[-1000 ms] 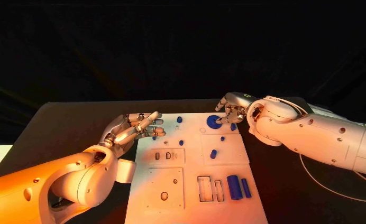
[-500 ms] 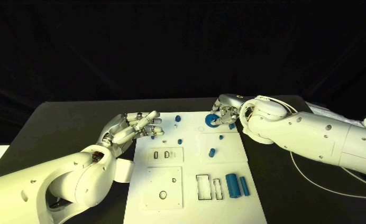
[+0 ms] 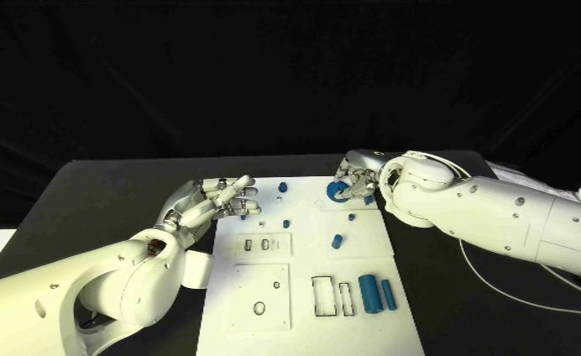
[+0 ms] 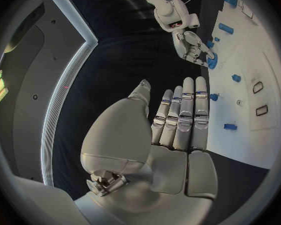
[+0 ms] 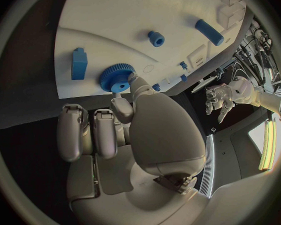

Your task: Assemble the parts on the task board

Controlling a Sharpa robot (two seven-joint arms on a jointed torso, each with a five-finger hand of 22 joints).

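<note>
Right hand [image 3: 358, 180], frame centre: blue gear [image 5: 117, 79] pinched at board [image 3: 309, 289] top edge | left hand [image 3: 218, 201]: fingers straight, nothing held | risk: gear could be tilted and jammed if pressed off-axis.

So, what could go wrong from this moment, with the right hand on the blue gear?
1. The right hand touches the blue gear only with fingertips at its rim, so the gear may slip or tilt.
2. A small blue block lies close beside the gear on the task board; the fingers might knock it.
3. The left hand hovers open at the board's far left edge, near small blue pegs; a careless move could push them.
</note>
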